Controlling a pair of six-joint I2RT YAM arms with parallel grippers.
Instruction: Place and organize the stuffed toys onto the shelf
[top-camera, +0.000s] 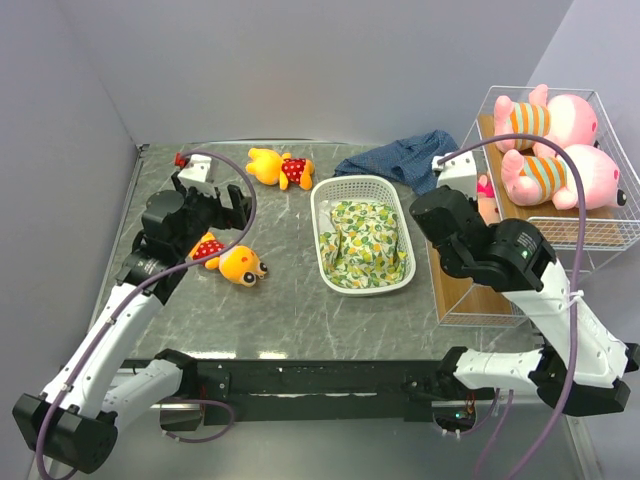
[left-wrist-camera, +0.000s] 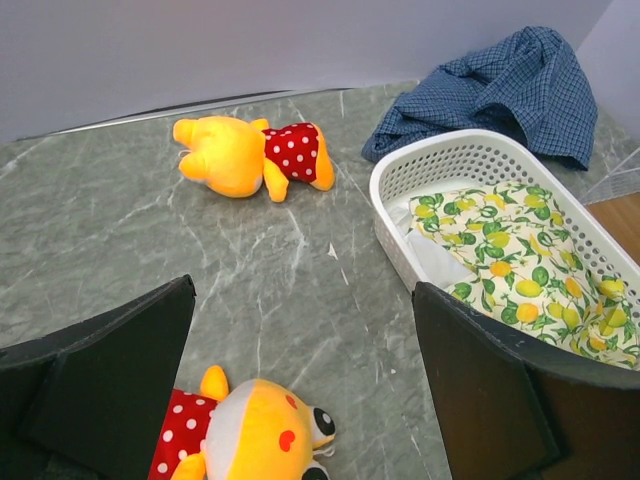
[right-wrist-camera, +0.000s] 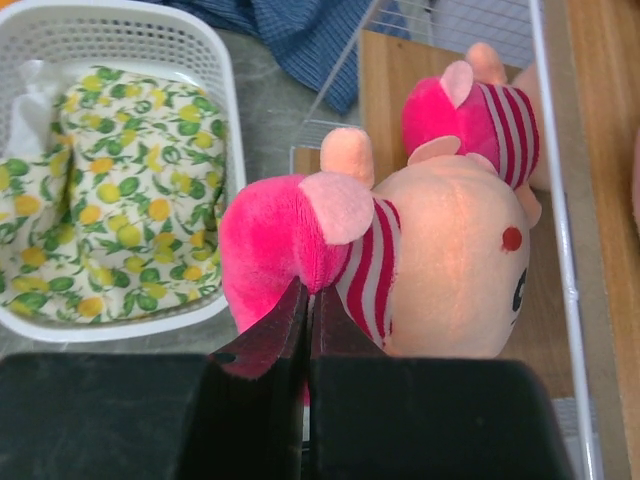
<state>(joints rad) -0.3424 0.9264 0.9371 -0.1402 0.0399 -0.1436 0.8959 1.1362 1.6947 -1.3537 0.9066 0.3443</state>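
Note:
Two pink pigs (top-camera: 550, 118) (top-camera: 560, 175) in orange stripes lie on the top tier of the white wire shelf (top-camera: 600, 235). My right gripper (top-camera: 478, 205) (right-wrist-camera: 310, 295) is shut, its tips pinching the pink plush of a pink-clad doll (right-wrist-camera: 440, 260) (top-camera: 486, 188) at the shelf's lower wooden tier. A second pink doll (right-wrist-camera: 480, 110) lies just behind it. One yellow-orange bear (top-camera: 280, 167) (left-wrist-camera: 245, 155) lies at the back of the table. Another bear (top-camera: 235, 262) (left-wrist-camera: 245, 435) lies just below my left gripper (top-camera: 215, 205) (left-wrist-camera: 300, 385), which is wide open and holds nothing.
A white slotted basket (top-camera: 325, 245) (left-wrist-camera: 400, 180) with a lemon-print cloth (top-camera: 365, 245) (left-wrist-camera: 520, 260) stands mid-table, between the bears and the shelf. Crumpled blue fabric (top-camera: 400, 158) (left-wrist-camera: 500, 85) lies behind it. Grey walls close off the left and the back.

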